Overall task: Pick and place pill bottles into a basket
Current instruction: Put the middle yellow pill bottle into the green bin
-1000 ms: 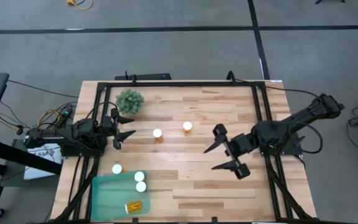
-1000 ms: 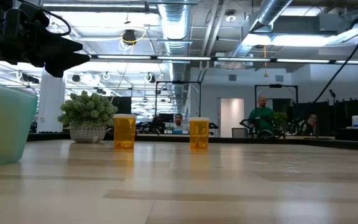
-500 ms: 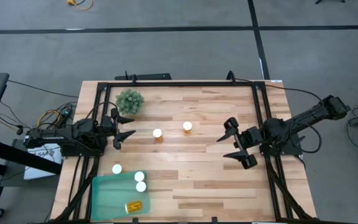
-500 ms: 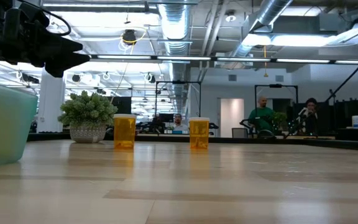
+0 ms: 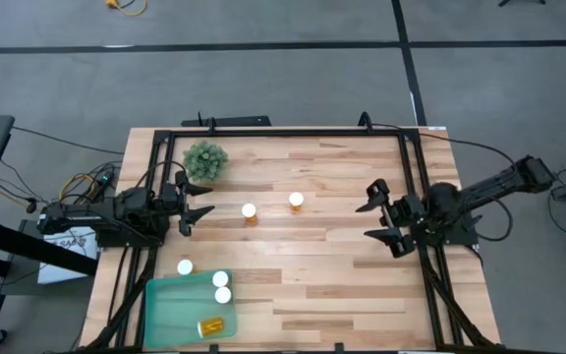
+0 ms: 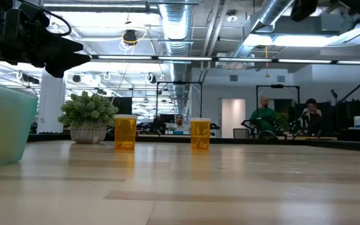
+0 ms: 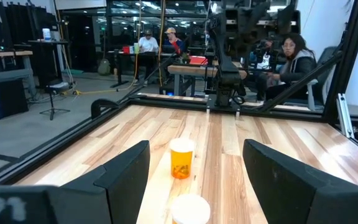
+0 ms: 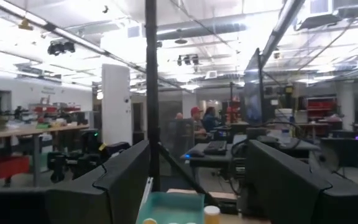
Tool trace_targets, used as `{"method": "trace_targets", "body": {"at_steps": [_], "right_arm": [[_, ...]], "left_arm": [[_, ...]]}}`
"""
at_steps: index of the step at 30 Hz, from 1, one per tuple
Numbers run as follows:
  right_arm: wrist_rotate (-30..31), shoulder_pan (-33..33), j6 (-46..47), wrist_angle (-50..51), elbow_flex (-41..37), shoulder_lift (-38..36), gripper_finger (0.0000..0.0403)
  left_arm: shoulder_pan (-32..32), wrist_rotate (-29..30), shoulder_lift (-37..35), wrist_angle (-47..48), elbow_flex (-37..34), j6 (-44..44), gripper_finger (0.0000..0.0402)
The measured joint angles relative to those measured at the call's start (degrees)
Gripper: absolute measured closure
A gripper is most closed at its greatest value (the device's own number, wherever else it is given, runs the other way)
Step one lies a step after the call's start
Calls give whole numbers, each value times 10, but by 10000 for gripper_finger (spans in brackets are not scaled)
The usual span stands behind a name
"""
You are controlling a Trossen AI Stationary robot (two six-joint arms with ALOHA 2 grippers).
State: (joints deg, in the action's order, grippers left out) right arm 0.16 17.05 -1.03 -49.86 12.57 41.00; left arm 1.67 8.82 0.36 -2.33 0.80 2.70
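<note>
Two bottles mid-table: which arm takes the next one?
Left, likely. Its open tool sits beside the nearer bottle, facing it. The right tool, also open, is at the table's right edge.

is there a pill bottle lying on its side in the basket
Yes: in the high view one amber bottle lies on its side in the basket, near two upright white-capped ones.

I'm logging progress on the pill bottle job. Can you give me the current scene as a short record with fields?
bottles in basket: three, two upright and one lying on its side
bottle beside basket: one, just outside the basket
bottles mid-table: two upright
left gripper: open, empty, at the table's left edge
right gripper: open, empty, at the table's right edge
other: plant
</note>
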Motion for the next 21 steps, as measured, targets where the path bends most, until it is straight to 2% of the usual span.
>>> {"method": "trace_targets", "body": {"at_steps": [8, 21], "right_arm": [[7, 1, -1, 2, -36, -61, 143], [15, -11, -20, 77, -37, -153, 143]], "left_arm": [[0, 0, 0, 0, 0, -2, 153], [0, 0, 0, 0, 0, 0, 153]]}}
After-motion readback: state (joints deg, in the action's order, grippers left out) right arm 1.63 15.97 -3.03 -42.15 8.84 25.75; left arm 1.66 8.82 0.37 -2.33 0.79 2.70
